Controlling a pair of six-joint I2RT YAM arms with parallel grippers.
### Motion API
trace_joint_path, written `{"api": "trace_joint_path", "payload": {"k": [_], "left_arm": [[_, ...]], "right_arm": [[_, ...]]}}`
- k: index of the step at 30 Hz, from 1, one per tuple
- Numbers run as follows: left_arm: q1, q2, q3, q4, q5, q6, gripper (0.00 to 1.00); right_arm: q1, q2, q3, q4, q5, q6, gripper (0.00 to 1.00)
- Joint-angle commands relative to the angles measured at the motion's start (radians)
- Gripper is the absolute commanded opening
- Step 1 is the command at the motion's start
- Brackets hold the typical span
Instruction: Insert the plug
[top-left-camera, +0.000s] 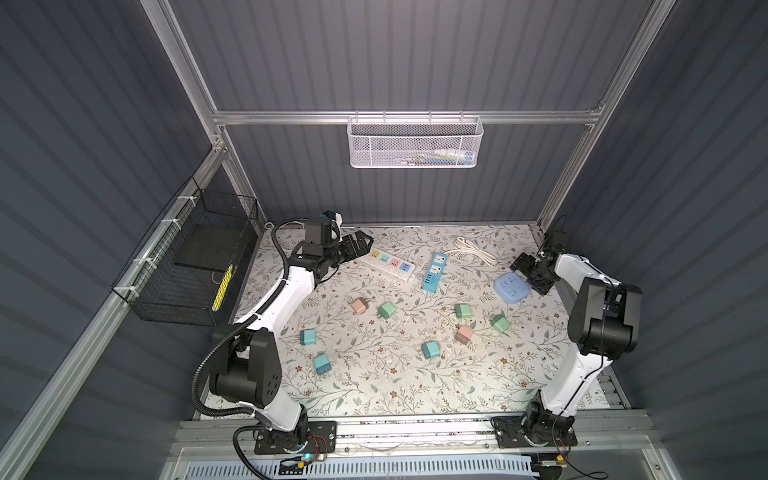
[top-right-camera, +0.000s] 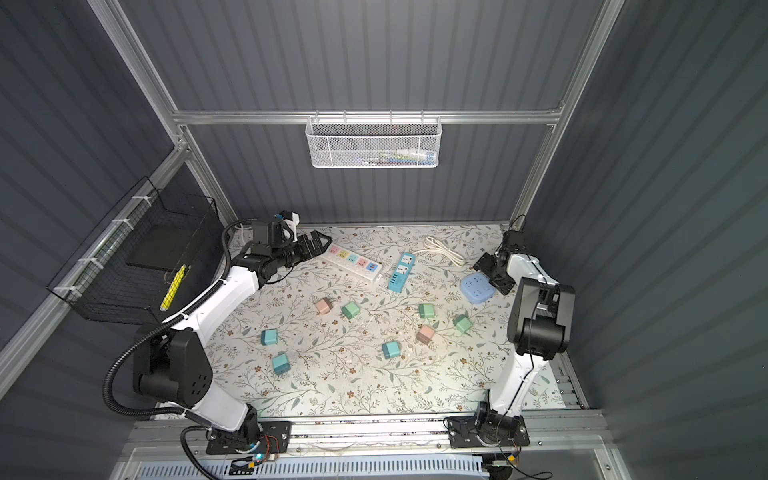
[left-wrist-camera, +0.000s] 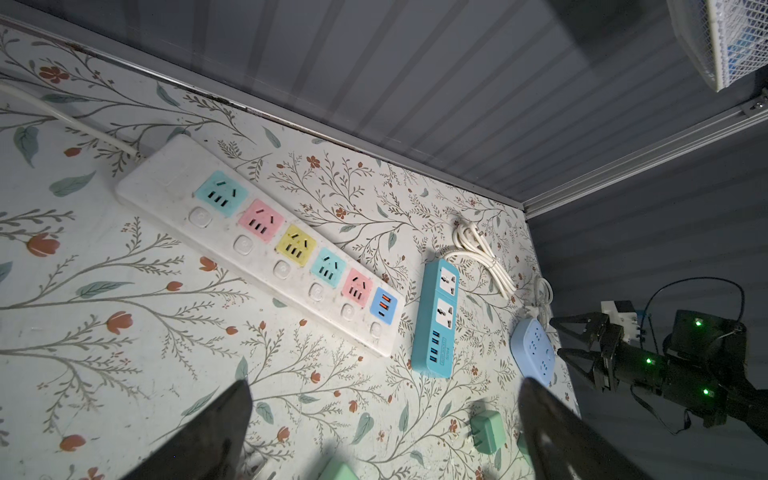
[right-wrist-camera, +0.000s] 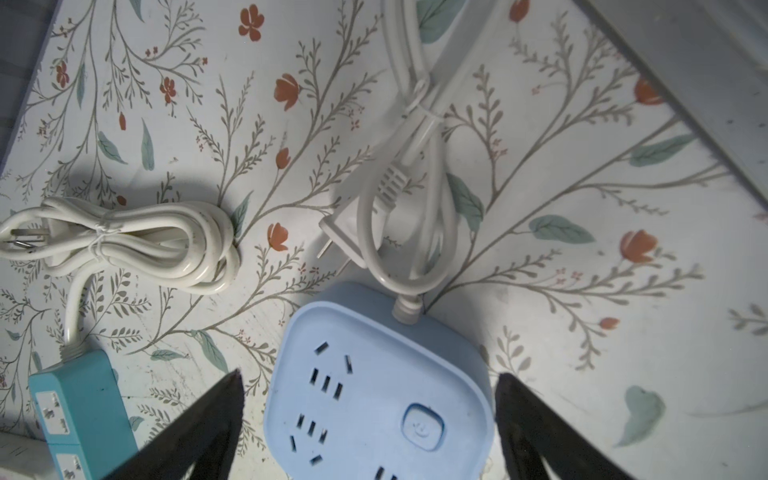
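Note:
Several small cube plugs lie loose on the flowered table: a pink plug (top-left-camera: 358, 306), a green plug (top-left-camera: 387, 310) and a teal plug (top-left-camera: 431, 350) among them. A white power strip (top-left-camera: 388, 264) with coloured sockets lies at the back. My left gripper (top-left-camera: 363, 241) hovers open and empty at its left end, and in the left wrist view (left-wrist-camera: 384, 386) table and green plugs show between its fingers. My right gripper (right-wrist-camera: 368, 376) is open, with its fingers on either side of the light blue square socket (right-wrist-camera: 374, 399) and a gap at each side.
A teal power strip (top-left-camera: 434, 272) lies between the white strip and the blue socket (top-left-camera: 512, 288). Bundled white cables (top-left-camera: 476, 249) lie near the back wall. A black wire basket (top-left-camera: 195, 266) hangs on the left wall and a white mesh basket (top-left-camera: 415, 143) on the rear rail.

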Motion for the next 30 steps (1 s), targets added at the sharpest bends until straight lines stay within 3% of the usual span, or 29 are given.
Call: {"api": "trace_joint_path", "payload": {"k": [1,8,22,27,30], "left_arm": [[0.003,0.013,0.021,-0.023,0.058,0.025,1.0],[0.003,0.006,0.014,-0.028,0.046,0.038,1.0],[0.003,-0.013,0.006,-0.036,0.041,0.055,1.0],[0.003,-0.014,0.001,-0.033,0.015,0.052,1.0],[0.003,-0.009,0.001,-0.032,0.02,0.046,1.0]], "right_arm": [[0.001,0.004,-0.037,0.024,-0.039,0.004,0.93],[0.012,0.012,-0.069,0.039,-0.107,0.004,0.89],[0.157,-0.041,-0.096,0.041,-0.184,0.048,0.85],[0.157,-0.068,-0.016,-0.05,-0.025,-0.03,0.86],[0.148,0.006,0.103,-0.105,0.076,-0.074,0.87]]}}
